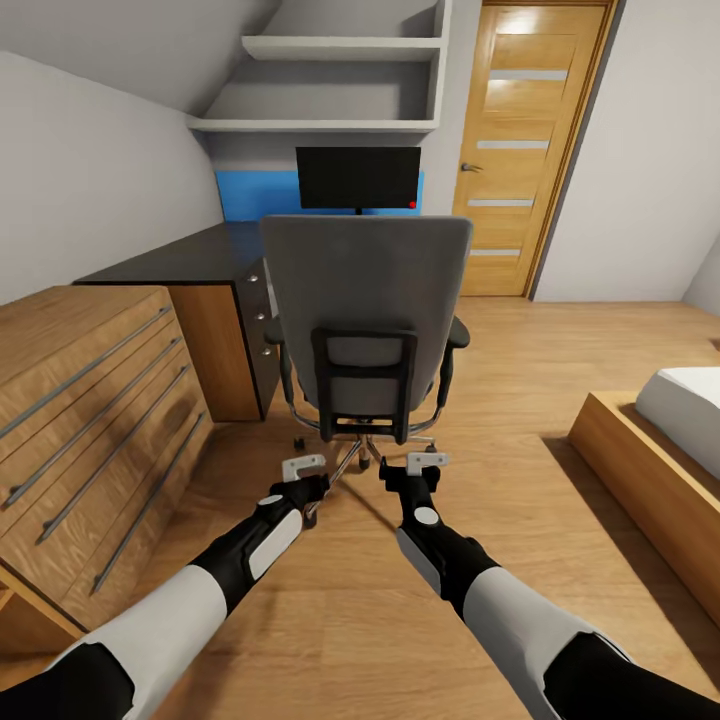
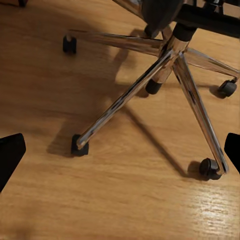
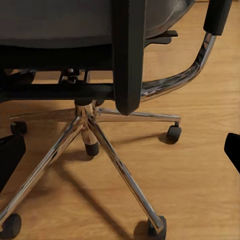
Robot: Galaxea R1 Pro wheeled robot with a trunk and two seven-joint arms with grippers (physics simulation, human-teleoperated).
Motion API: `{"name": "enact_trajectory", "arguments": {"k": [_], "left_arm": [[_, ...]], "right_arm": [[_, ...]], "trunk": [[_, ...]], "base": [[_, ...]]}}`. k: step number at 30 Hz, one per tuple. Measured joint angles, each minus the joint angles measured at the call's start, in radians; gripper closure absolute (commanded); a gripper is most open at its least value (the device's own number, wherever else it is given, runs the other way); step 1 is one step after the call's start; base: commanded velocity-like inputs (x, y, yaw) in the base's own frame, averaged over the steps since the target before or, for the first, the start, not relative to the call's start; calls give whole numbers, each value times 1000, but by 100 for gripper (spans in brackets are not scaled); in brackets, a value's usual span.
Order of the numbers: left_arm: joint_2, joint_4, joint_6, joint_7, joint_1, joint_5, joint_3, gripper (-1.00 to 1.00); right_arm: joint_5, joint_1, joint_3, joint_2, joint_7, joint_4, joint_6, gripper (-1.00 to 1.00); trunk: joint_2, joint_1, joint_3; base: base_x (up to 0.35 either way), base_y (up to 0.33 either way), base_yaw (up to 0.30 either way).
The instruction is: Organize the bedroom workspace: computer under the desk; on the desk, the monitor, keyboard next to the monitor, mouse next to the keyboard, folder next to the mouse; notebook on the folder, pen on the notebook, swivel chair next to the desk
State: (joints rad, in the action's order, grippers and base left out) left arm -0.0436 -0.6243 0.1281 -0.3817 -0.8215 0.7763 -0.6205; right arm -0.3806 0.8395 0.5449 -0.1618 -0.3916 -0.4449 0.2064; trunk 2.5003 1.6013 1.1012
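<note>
Swivel chair [image 1: 366, 320] stands dead ahead at twelve o'clock, back turned to the robot, on the wooden floor [image 1: 520, 400]; beyond it the dark tabletop [image 1: 200, 255] carries the monitor [image 1: 358, 178], with shelves [image 1: 340, 48] above; door [image 1: 525, 150] at one o'clock, bed [image 1: 680, 440] at three, drawer chest [image 1: 90, 400] at nine; left gripper [image 1: 303, 467] and right gripper [image 1: 428, 462] hover by the chrome base [image 2: 170, 65], fingers spread wide, holding nothing.
</note>
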Motion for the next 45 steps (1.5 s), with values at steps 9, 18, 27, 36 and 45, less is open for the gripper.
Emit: {"name": "enact_trajectory", "arguments": {"k": [9, 18, 27, 36, 45], "left_arm": [[-1, 3, -2, 0, 0, 0, -51, -100], [-1, 26, -2, 0, 0, 0, -61, -100], [-2, 31, -6, 0, 0, 4, -62, -100], [-2, 47, -47, 0, 0, 2, -62, -100], [-2, 52, -48, -1, 0, 4, -63, -100]], "right_arm": [[0, -1, -1, 2, 0, 1, 1, -100], [0, -2, -1, 2, 3, 5, 1, -100], [-2, -2, -1, 2, 3, 10, 1, -100], [-10, -2, 0, 2, 3, 22, 10, -100], [-14, -2, 0, 2, 1, 23, 11, -100]], "trunk": [[0, 0, 0], [0, 0, 0], [0, 0, 0], [0, 0, 0], [0, 0, 1]], "base": [[287, 0, 0], [326, 0, 0], [327, 0, 0], [327, 0, 0], [327, 0, 17]]}}
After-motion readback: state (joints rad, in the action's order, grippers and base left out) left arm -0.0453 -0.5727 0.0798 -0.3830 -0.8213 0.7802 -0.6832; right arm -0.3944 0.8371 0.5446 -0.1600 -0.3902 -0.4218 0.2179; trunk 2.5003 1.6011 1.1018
